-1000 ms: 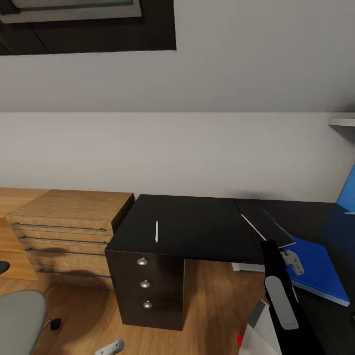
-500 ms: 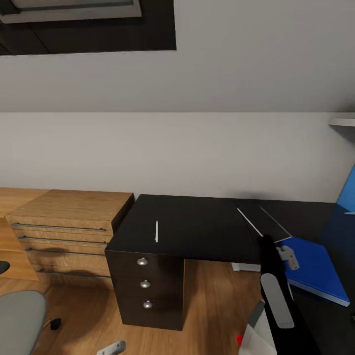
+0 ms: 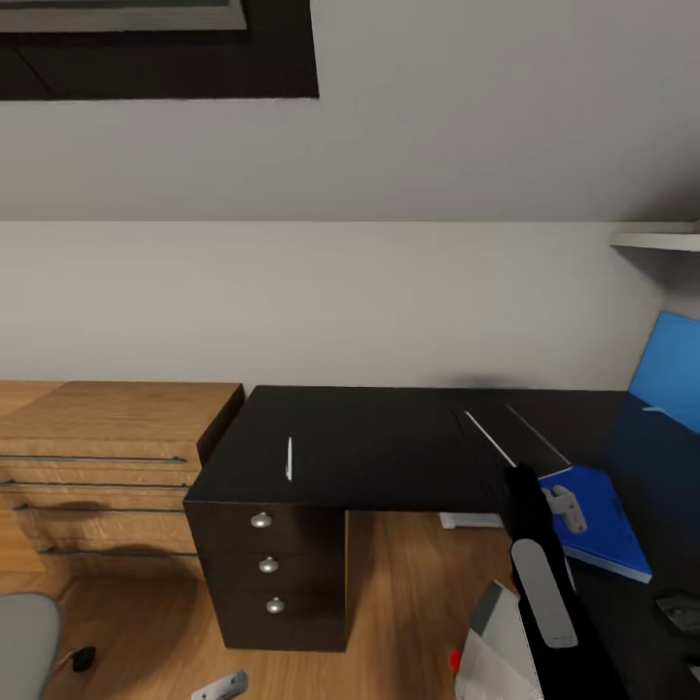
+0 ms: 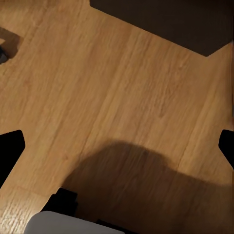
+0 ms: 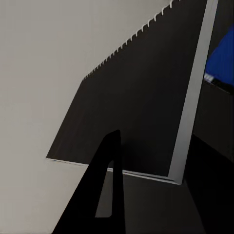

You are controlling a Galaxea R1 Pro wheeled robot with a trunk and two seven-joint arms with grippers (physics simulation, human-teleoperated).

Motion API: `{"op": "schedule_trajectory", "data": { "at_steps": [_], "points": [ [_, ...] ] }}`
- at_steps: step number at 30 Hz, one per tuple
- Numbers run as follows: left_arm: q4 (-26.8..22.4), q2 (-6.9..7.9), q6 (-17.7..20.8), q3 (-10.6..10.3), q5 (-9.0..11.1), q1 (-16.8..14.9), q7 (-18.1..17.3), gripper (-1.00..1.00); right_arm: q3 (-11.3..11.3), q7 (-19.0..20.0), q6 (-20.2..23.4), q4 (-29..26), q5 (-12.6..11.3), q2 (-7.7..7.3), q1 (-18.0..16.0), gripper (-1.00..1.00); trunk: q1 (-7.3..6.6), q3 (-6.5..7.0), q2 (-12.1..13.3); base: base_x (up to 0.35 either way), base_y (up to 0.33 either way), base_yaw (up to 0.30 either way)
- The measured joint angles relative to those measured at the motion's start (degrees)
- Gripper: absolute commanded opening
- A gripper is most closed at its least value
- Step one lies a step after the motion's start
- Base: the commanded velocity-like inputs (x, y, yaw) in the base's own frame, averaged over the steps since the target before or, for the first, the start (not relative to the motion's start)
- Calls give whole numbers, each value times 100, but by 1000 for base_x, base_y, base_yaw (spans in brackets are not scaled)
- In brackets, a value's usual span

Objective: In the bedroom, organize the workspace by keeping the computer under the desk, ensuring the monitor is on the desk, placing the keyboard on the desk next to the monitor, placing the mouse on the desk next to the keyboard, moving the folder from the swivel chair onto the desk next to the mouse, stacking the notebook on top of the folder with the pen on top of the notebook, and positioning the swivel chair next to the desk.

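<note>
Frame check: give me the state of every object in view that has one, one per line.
Notebook: closed, held tilted above the desk by the right gripper.
Folder: closed, flat on the desk.
Pen: lying on the desk, apart from the folder.
Desk drawers: all shut.
Wooden dresser: drawers shut.
Left gripper: open, over bare floor.

The right arm (image 3: 540, 583) reaches forward, its hand (image 3: 520, 478) clamped on a thin dark notebook (image 5: 146, 102).

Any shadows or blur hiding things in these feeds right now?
Head view: sharp, but the black notebook barely separates from the dark desk. Left wrist view: a broad soft shadow on the wooden floor. Right wrist view: notebook edges crisp.
</note>
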Motion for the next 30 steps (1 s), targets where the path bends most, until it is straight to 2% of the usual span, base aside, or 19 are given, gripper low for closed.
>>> {"op": "schedule_trajectory", "data": {
  "at_steps": [14, 17, 20, 22, 24, 28, 30],
  "points": [
    [24, 14, 0, 9, 10, 0, 0, 100, 8, 11, -1, 66, 3, 0, 0, -100, 0, 0, 0, 0, 0, -245],
    [247, 68, -21, 15, 2, 1, 0, 100, 7, 10, 4, 76, 1, 1, -1, -100, 0, 0, 0, 0, 0, -62],
    [573, 138, -356, 19, 9, 1, -11, 100, 7, 4, 12, 79, -8, 1, -1, -100, 0, 0, 0, 0, 0, -17],
    [829, 180, -929, 22, 19, 1, -94, 100, 9, 1, 15, 84, -20, 5, -1, -100, 0, 0, 0, 0, 0, -5],
    [1034, 213, -1280, 22, 16, 1, -254, 100, 10, 1, 16, 87, -24, 7, -1, -100, 0, 0, 0, 0, 0, -2],
    [1247, 339, -1595, 19, 17, 0, -691, 100, 32, -1, 16, 166, -44, 17, -1, -100, 0, 0, 0, 0, 0, 0],
    [1361, 343, -1747, 17, 14, 0, -715, 100, 30, 1, 17, 184, -36, 18, -1, -100, 0, 0, 0, 0, 0, 0]
  ]
}}
